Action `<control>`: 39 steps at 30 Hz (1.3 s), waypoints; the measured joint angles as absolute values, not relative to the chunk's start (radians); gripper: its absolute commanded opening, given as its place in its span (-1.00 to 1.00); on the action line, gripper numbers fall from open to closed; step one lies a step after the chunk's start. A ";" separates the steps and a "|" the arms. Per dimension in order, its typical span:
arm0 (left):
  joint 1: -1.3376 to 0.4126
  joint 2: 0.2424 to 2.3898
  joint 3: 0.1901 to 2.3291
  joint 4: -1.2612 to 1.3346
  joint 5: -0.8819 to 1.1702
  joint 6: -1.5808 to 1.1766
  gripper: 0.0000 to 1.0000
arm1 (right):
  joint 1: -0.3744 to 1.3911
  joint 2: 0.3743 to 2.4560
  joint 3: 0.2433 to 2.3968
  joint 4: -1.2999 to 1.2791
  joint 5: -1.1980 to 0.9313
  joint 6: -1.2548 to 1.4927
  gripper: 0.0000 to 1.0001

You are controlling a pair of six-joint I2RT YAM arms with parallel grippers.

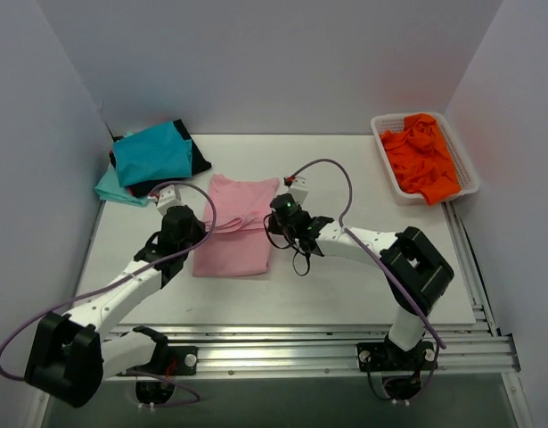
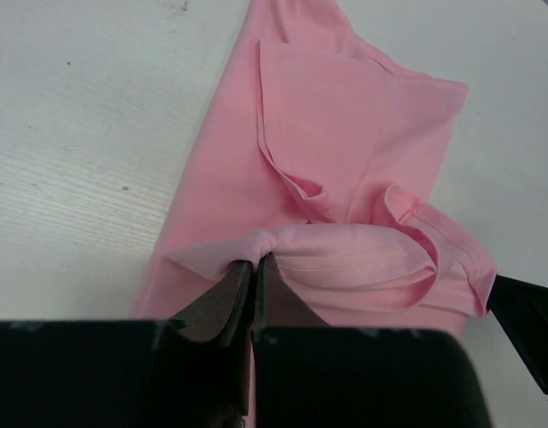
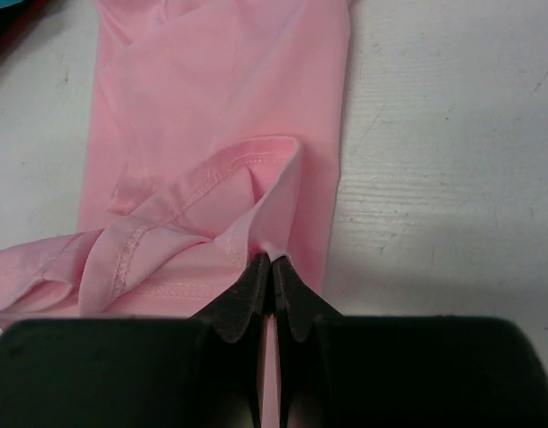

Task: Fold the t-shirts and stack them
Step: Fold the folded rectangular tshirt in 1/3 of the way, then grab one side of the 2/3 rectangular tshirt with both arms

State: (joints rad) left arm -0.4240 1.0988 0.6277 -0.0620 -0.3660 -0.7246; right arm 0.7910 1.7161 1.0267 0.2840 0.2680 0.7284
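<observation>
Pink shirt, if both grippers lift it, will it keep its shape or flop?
Probably floppy: the pink shirt bunches and sags between the left gripper and right gripper pinching it. Likely light: small pinches hold it. Loose folds may slip open.

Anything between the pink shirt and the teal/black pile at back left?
Nothing visible. The left gripper and right gripper each pinch a fold of the pink shirt; only bare table lies between it and the pile. The left arm's own wrist sits above that gap.
</observation>
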 measured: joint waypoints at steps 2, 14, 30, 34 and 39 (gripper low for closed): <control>-0.406 1.166 0.628 -0.010 -0.331 -0.723 -0.95 | 0.779 1.759 1.051 0.284 0.260 0.725 -1.00; -0.257 1.645 0.757 0.232 -0.096 -0.710 0.44 | 0.669 2.004 1.211 0.285 0.194 0.679 1.00; -0.367 0.953 0.664 0.068 -0.253 -0.734 0.45 | 0.864 1.495 0.886 0.319 0.375 0.701 1.00; -0.499 0.836 0.567 -0.047 -0.327 -0.794 0.45 | 0.942 1.428 0.759 0.358 0.377 0.755 1.00; -0.599 0.767 0.420 -0.180 -0.395 -0.885 0.45 | 0.995 1.431 0.654 0.368 0.377 0.815 1.00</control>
